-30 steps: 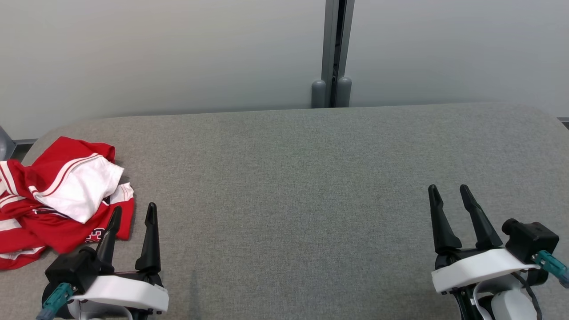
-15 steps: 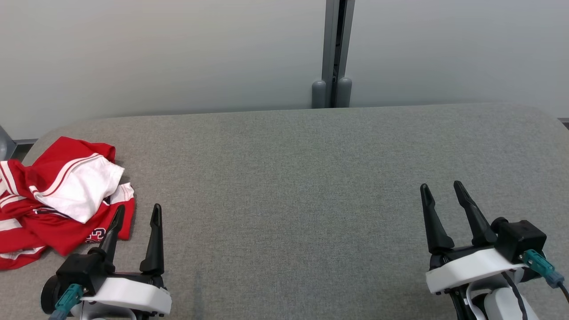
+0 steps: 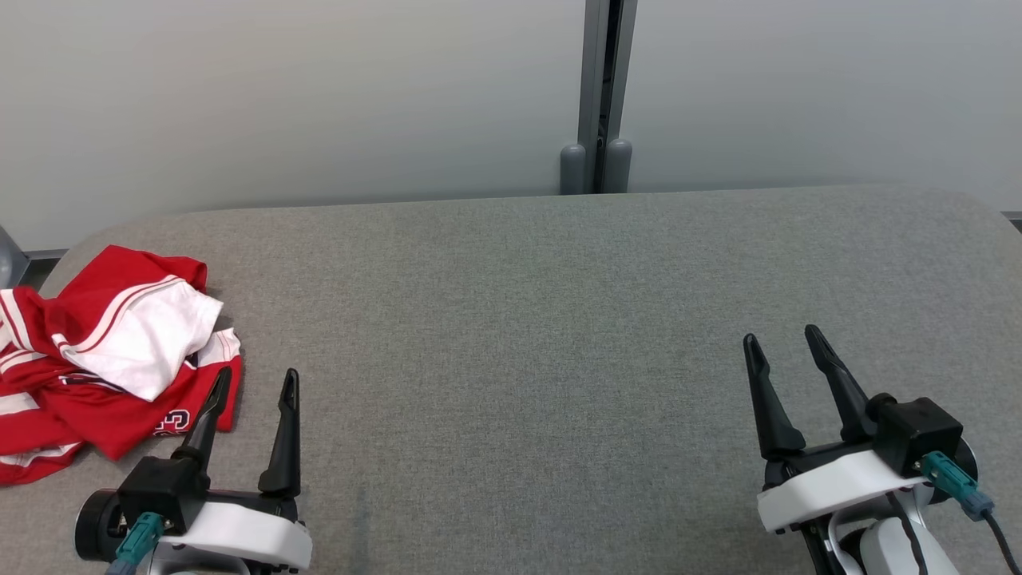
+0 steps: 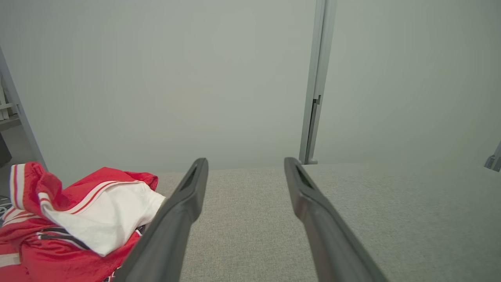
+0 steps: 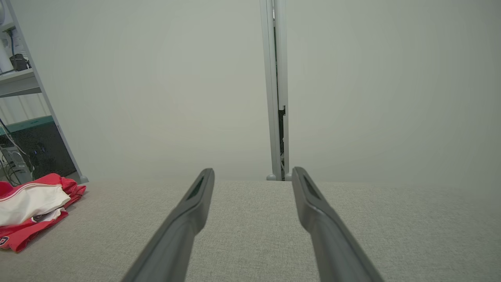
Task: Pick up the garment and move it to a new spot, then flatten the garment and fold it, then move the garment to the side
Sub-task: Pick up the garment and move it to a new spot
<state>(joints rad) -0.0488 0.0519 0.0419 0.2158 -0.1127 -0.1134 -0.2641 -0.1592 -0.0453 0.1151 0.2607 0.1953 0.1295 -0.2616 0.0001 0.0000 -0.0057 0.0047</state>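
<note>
A crumpled red and white garment lies at the left end of the grey fabric table. It also appears at the lower left of the left wrist view, garment, and far left in the right wrist view, garment. My left gripper stands open just right of the garment's near edge, its left finger close to the red cloth, nothing between the fingers. At the lower right my right gripper is open and empty over bare table.
A pale wall with a grey vertical post runs behind the table's far edge. Shelving and dark equipment stand beyond the table's left end. The wide grey surface stretches between the two grippers.
The left gripper has shifted slightly right. The right gripper has moved a little left. The garment has not moved.
</note>
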